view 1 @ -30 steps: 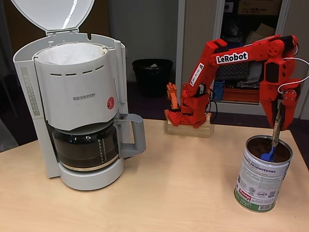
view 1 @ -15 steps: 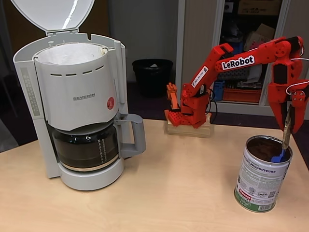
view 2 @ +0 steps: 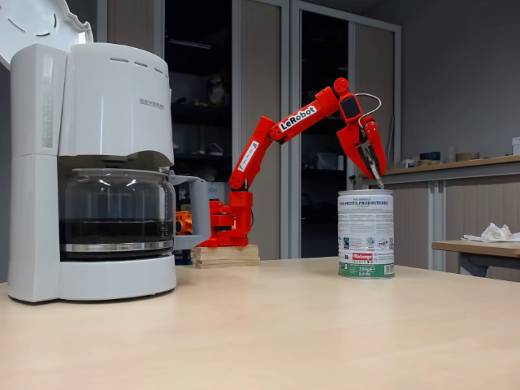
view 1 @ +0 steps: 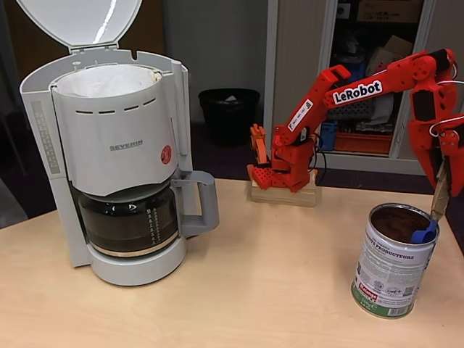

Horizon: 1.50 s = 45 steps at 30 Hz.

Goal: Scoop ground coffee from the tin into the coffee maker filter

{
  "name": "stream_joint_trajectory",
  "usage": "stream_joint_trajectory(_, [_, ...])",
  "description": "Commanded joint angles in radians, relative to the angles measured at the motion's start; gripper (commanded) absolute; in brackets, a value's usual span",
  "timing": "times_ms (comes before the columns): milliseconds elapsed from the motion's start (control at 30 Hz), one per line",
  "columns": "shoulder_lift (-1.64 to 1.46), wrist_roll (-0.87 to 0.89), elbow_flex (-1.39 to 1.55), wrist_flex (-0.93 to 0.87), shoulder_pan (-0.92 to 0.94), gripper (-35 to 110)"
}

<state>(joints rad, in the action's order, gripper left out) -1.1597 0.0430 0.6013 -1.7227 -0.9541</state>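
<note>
Item one: we recorded a red five-joint arm [view 1: 348,90] with a white LeRobot label, reaching from its wooden base block out to the right in a fixed view, gripper tilted down over the can. Its red two-finger gripper [view 1: 441,190] was pinched on the pale handle of a small blue-bowled spoon [view 1: 424,233], handle upright, bowl resting at the can's right rim.

Item two: directly below the gripper we logged the cylindrical silver-rimmed metal tin with white label and green and red base print [view 1: 390,270], standing upright on the light wooden table [view 1: 254,290]. Inside it lay the dark brown matte ground coffee [view 1: 395,221], filling it near the top.

Item three: well to the left of the gripper stood the big light-grey SEVERIN drip machine [view 1: 116,156], lid raised, with the white paper filter cone [view 1: 109,78] lining its round basket and a dark glass carafe [view 1: 130,221] beneath.

Changes against half a second before: we noted that the wrist had swung further right and the elbow slightly higher; the spoon bowl had slid from inside the can to its right rim. Tin and machine had not shifted.

In another fixed view the gripper [view 2: 375,175] hung just above the tin [view 2: 366,234].
</note>
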Motion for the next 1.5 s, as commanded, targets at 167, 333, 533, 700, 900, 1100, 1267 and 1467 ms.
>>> stream_joint_trajectory(167, [-0.469,0.218,0.620,0.408,-0.005,0])
stream_joint_trajectory(333, [-0.713,0.264,0.988,0.640,0.012,0])
stream_joint_trajectory(533, [-0.951,0.295,1.298,0.772,0.040,0])
stream_joint_trajectory(700, [-1.109,0.336,1.433,0.715,0.063,0])
stream_joint_trajectory(900, [-1.212,0.186,1.489,0.644,0.095,0])
stream_joint_trajectory(1100, [-1.224,0.031,1.476,0.580,0.112,0])
stream_joint_trajectory(1267, [-1.198,-0.117,1.483,0.578,0.066,0])
stream_joint_trajectory(1467, [-1.187,-0.172,1.494,0.574,0.091,0])
